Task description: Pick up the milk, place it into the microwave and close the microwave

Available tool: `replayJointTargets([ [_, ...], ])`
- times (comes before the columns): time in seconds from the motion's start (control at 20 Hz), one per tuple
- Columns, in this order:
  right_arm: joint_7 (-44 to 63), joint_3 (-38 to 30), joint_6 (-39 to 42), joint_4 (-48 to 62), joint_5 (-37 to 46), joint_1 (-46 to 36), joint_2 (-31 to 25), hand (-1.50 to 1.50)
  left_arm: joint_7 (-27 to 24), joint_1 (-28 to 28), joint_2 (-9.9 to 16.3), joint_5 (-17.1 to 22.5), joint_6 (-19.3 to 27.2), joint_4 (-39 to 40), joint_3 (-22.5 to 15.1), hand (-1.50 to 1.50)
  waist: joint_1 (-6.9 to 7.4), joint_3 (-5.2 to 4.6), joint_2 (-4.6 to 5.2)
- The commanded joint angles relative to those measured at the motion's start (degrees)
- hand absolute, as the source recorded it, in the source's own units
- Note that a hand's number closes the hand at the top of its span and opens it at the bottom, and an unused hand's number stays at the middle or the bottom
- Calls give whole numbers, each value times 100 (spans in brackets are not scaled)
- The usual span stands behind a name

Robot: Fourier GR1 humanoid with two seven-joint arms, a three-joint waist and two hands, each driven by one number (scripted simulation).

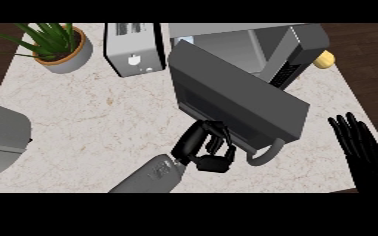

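**Q:** Where is the milk, and which step is in hand?

**A:** No milk carton shows clearly. A small pale blue-white corner sits at the mouth of the microwave (251, 45), top centre, and may be the carton already inside; this cannot be confirmed. The microwave door (236, 97) stands swung open toward the viewer, its curved handle (267, 154) at the lower edge. Judged from this, the closing step is in hand.

**Q:** What is the pose of the left robot hand?

**A:** The left robot hand (209, 150) comes in from the lower edge on a grey forearm and rests against the door's lower left edge, just beside the handle. Its fingers are curled; whether they wrap the door's edge or merely press on it cannot be told.

**Q:** And the right?

**A:** The right robot hand (356, 137) rests open at the right edge, fingers up, well apart from the door.

**Q:** What does the next move call for?

**A:** Probably a push on the door, swinging it back until it shuts.

**Q:** What else stands on the table (96, 115)?

**A:** A toaster (134, 47) left of the microwave, and a potted plant (59, 45) at the far left.
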Motion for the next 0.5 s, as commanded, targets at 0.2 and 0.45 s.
replayJointTargets([
  [0.2,457,129,519,-598,-439,-64,-361,-150,-245,-486,-44,1003,696,-164,-255,150,-341,-15,72],
  [0.45,671,32,448,-866,-486,-176,-542,-150,-335,-843,-45,1553,1351,-177,24,150,-424,-13,90],
])
